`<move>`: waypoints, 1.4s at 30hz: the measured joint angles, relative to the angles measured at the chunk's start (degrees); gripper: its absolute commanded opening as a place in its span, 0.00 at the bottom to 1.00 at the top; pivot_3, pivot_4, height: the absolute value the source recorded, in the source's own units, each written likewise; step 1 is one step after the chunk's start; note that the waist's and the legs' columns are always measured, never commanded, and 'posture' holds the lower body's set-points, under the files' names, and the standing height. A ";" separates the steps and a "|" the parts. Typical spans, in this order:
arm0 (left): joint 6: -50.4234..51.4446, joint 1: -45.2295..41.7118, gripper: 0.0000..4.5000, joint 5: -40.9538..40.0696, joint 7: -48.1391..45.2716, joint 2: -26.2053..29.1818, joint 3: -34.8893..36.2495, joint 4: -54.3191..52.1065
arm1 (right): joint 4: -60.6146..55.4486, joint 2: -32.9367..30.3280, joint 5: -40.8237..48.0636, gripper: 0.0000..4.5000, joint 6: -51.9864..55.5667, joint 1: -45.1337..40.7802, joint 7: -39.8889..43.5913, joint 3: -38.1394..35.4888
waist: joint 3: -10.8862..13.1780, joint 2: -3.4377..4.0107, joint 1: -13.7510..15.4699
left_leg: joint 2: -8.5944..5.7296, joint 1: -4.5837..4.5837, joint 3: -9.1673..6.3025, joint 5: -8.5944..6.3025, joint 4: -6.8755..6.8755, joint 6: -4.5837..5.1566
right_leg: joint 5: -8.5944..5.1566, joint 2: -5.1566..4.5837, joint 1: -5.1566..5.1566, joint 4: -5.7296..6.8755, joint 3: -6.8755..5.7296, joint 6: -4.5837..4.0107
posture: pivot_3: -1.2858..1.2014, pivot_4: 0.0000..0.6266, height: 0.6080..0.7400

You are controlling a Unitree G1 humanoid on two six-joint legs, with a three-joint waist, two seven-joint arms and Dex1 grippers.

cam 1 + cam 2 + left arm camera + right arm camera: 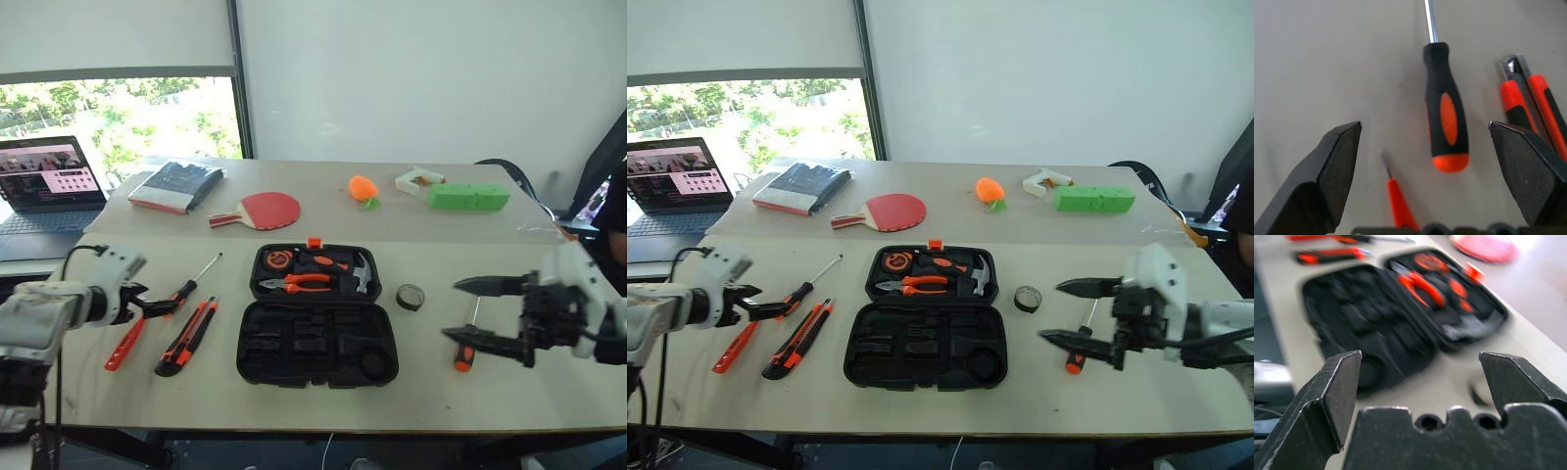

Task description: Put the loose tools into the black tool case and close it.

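Note:
The black tool case (316, 345) lies open mid-table; its far half holds pliers (294, 284) and a hammer, and the near half's recesses are empty. To its left lie an orange-and-black screwdriver (191, 285), a slim orange screwdriver (125, 344) and the utility knife (186, 336). My left gripper (162, 306) hovers open over them, with the screwdriver handle (1445, 117) between its fingers but untouched. The tape roll (410, 297) sits right of the case. A second screwdriver (466, 349) lies below my right gripper (450, 309), which is open and points toward the case.
At the table's far side lie a dark book (176, 186), a red paddle (263, 210), an orange toy (363, 188), a white object (418, 179) and a green block (467, 197). A laptop (44, 181) stands at the far left, beyond the table's edge.

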 measured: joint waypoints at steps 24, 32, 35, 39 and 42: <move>-12.96 -18.66 0.19 6.92 -5.99 -7.10 -4.56 14.70 | -4.51 2.35 4.33 1.00 1.31 3.87 -5.12 0.00 | 0.12 -0.23 1.65 | -0.06 -0.58 -0.53 -0.10 0.63 0.23 | 0.00 -0.15 0.06 0.01 -0.52 0.08 | 0.52 0.24 0.97; -19.41 -20.41 0.19 7.86 -21.76 -12.14 -15.72 0.36 | -6.33 2.53 2.85 1.00 1.29 7.19 -6.79 0.18 | 0.07 -0.09 1.22 | -0.07 -0.77 -0.65 -0.22 1.04 0.41 | -0.01 -0.17 0.10 0.06 -0.59 0.19 | 0.52 0.24 0.97; -19.03 -20.41 0.19 9.89 -23.17 -14.87 -20.66 -1.28 | -7.27 3.67 2.85 1.00 1.29 7.18 -8.84 0.52 | 0.07 -0.09 1.12 | -0.11 -0.75 -0.85 -0.21 1.04 0.40 | 0.00 -0.14 0.12 0.15 -0.59 0.19 | 0.52 0.24 0.97; -22.23 -19.80 0.19 13.88 -24.47 -15.34 -24.93 -2.08 | -8.86 4.29 2.85 1.00 1.29 7.70 -10.63 0.89 | 0.07 -0.08 0.95 | -0.18 -0.76 -1.11 -0.20 1.06 0.39 | -0.01 -0.12 0.12 0.21 -0.61 0.19 | 0.52 0.24 0.97; -24.21 -18.69 0.19 15.83 -25.07 -15.34 -26.02 -2.09 | -9.43 4.58 2.85 1.00 1.30 8.30 -11.60 0.92 | 0.07 -0.08 1.09 | -0.19 -0.81 -1.16 -0.20 1.10 0.39 | -0.01 -0.14 0.14 0.20 -0.66 0.19 | 0.52 0.24 0.97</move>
